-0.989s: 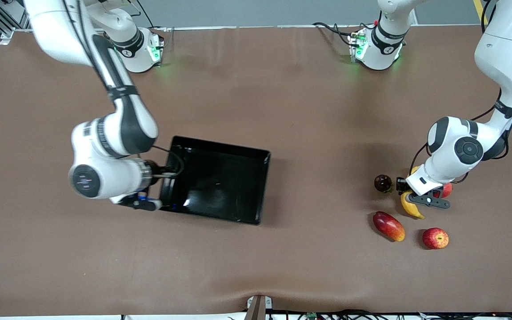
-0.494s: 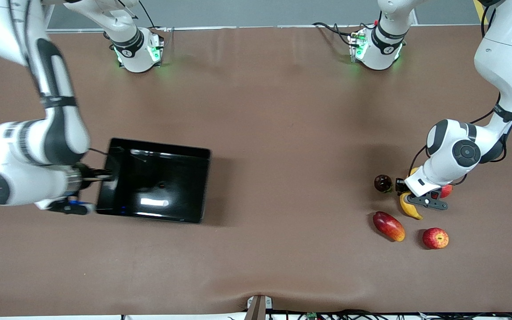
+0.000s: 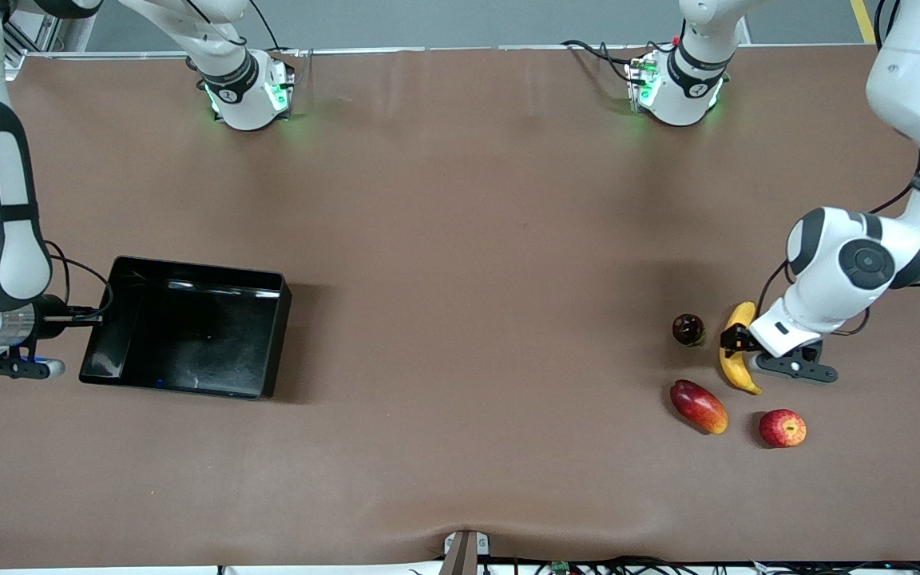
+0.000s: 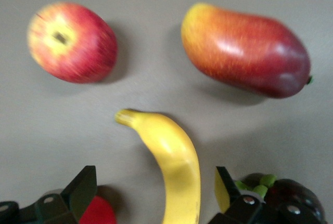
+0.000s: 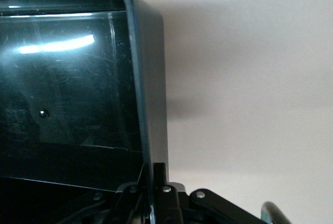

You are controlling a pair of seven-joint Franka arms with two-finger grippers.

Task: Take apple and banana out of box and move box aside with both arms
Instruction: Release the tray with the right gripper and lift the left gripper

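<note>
Clamping black box (image 3: pixel 188 327) wall at right arm's end of worktop (image 3: pixel 460 239): right gripper (image 3: pixel 81 318).
Left wrist view: left gripper (image 4: pixel 156 193) fingers (image 4: pixel 83 190) apart, straddling banana (image 4: pixel 171 167); apple (image 4: pixel 70 42), mango (image 4: pixel 247 50) near.
Right wrist view: fingers (image 5: pixel 160 174) pinch box (image 5: pixel 73 89) rim. No readable writing.

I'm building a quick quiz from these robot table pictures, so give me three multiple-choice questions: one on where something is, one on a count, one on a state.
1. Where is the black box?
A. Toward the right arm's end of the table
B. Beside the fruits
C. On the banana

2. How many fruits show in the front view?
A. Two
B. Four
C. Seven

3. What state is the right tool in?
A. Wide open above the box
B. Shut on the box's wall
C. Holding an apple

Answers:
1 A: it sits by the right arm, apart from the fruits.
2 B: banana, mango, apple and a dark round fruit.
3 B: the wrist view shows it pinching the wall.
</note>
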